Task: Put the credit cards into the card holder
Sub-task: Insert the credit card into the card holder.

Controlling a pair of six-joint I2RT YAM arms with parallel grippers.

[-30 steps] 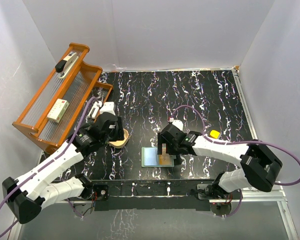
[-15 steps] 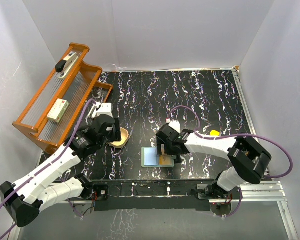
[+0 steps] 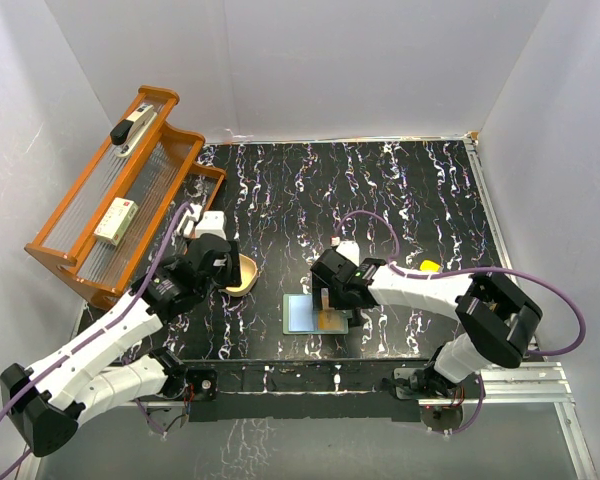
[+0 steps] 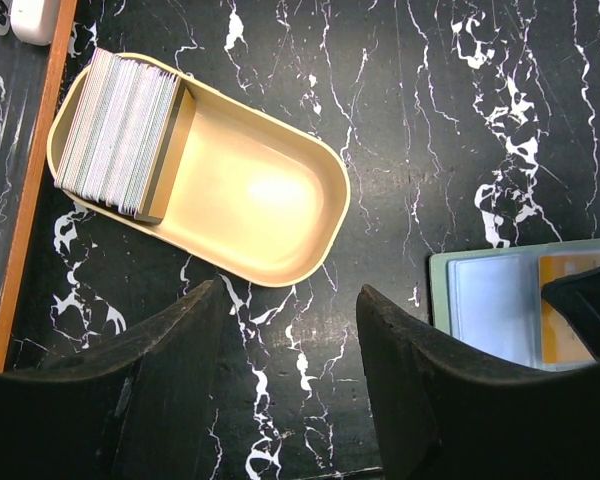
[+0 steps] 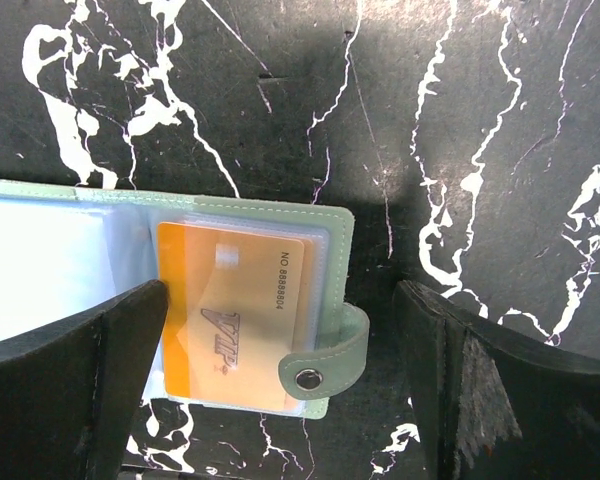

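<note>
Nearby, tan dish (image 4: 270, 205) holds stacked credit cards (image 4: 120, 130)

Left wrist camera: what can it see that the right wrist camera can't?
Only the left wrist view shows the dish, with a stack of cards standing at one end. Only the right wrist view shows the snap tab and the letters VIP on the orange card. Both show the open card holder, that orange card in one of its slots, and the black marbled table.
</note>
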